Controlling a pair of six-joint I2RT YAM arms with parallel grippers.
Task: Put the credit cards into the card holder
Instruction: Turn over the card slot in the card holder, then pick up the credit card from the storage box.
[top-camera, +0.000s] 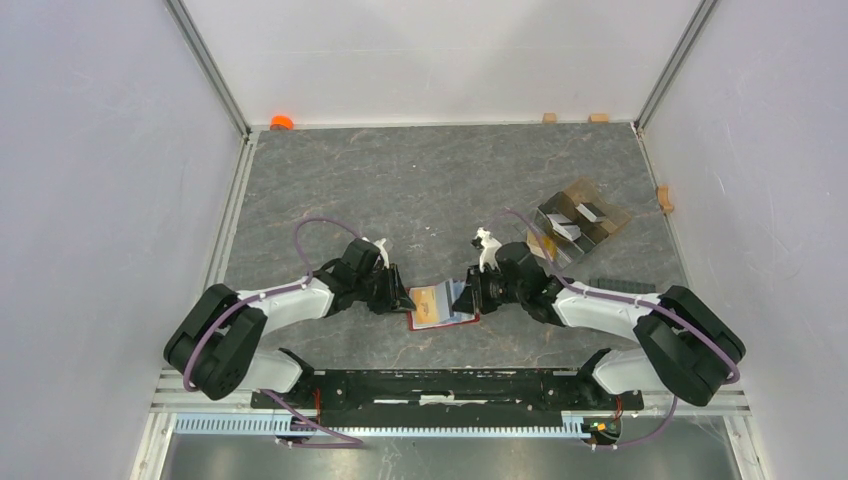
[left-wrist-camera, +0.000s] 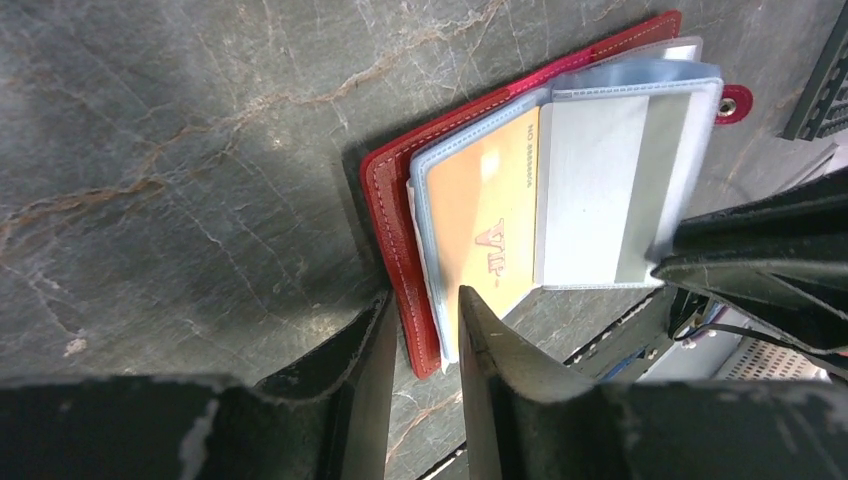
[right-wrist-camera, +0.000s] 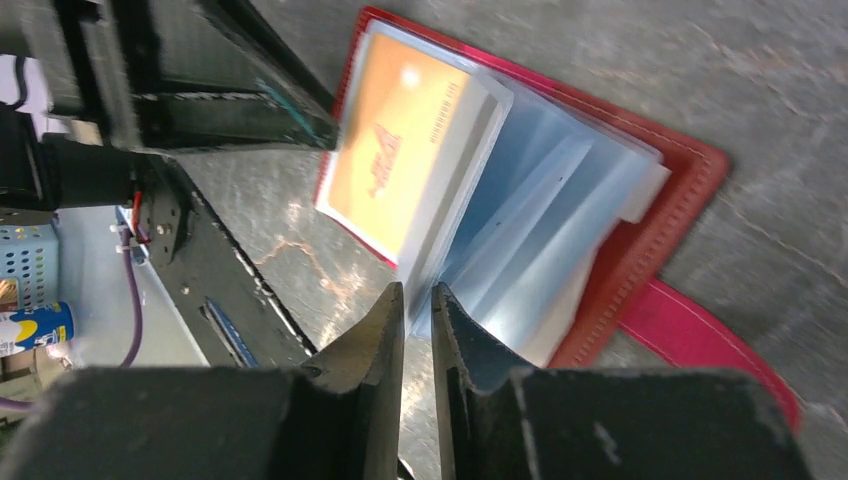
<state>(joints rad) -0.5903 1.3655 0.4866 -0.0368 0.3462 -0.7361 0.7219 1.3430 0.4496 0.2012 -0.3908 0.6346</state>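
The red card holder (top-camera: 462, 321) lies open on the table between my grippers, also seen in the left wrist view (left-wrist-camera: 388, 215) and the right wrist view (right-wrist-camera: 690, 165). An orange card (left-wrist-camera: 490, 210) sits in its top clear sleeve, as the right wrist view (right-wrist-camera: 390, 160) also shows. My left gripper (top-camera: 405, 298) straddles the holder's left corner (left-wrist-camera: 425, 312), jaws a narrow gap apart, one fingertip (left-wrist-camera: 470, 305) over the orange card. My right gripper (top-camera: 470, 295) is shut on the edge of a clear sleeve (right-wrist-camera: 418, 300). The light blue and dark cards are not in view.
A clear box (top-camera: 580, 222) with white and tan pieces stands at the right. A dark ribbed strip (top-camera: 620, 285) lies near the right arm. Small tan blocks (top-camera: 549, 117) and an orange object (top-camera: 282, 122) sit along the back wall. The holder's strap (right-wrist-camera: 700, 340) sticks out.
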